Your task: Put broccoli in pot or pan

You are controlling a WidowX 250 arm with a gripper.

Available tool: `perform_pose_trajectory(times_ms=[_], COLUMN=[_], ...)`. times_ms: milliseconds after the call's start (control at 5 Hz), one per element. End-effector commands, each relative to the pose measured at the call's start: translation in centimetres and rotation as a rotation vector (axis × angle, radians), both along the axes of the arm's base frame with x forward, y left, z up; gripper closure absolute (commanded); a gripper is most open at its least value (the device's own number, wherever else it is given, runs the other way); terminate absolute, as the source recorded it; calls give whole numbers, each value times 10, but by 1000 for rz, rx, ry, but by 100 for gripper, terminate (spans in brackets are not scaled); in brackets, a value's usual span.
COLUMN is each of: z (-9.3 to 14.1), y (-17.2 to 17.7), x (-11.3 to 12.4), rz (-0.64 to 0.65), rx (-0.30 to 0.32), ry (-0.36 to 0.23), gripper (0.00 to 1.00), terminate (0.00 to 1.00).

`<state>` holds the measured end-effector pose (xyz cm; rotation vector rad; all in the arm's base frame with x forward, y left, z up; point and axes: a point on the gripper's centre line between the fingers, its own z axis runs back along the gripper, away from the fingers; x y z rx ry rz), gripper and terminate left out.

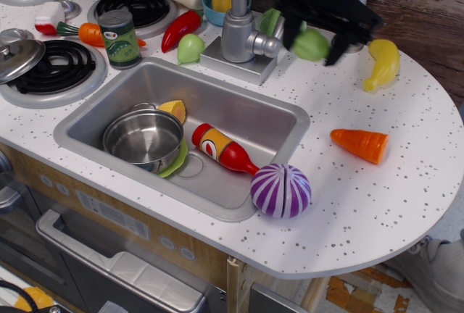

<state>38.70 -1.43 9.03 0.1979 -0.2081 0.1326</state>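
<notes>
Gripper (313, 43) is clamped on the broccoli (312, 45), the two black fingers standing either side of the pale green lump and holding it in the air above the back of the table (377, 197), just right of the faucet (239, 34); the picture is blurred there, so the exact contact cannot be confirmed. Step in hand, by judgement: transport, with the pick complete and the placing not yet done. Sink (188, 132) is sunk into the table and holds the pot (143, 138) at its left end, empty, sitting partly on a green plate (176, 162) with an orange piece (174, 110) touching its far rim and a red bottle (221, 148) lying just to its right. Purple striped ball (281, 190) rests on the sink's front right corner, well apart from the pot. Next move calls for travel left and forward across the sink, clear of the faucet, then a descent over the pot's mouth before release. Risk: release off centre could drop the broccoli into the sink beside the pot.
</notes>
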Motion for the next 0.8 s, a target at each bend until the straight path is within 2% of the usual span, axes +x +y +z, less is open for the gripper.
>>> perform_pose_trajectory(times_ms=[0, 200, 400, 600], z=[-12, -43, -76, -92], y=[72, 102, 129, 148], x=[-41, -59, -69, -72], rz=[66, 64, 29, 7], rx=[-43, -60, -63, -60], ry=[-59, -28, -37, -55], gripper=[100, 100, 100, 100], terminate=[0, 0, 0, 0])
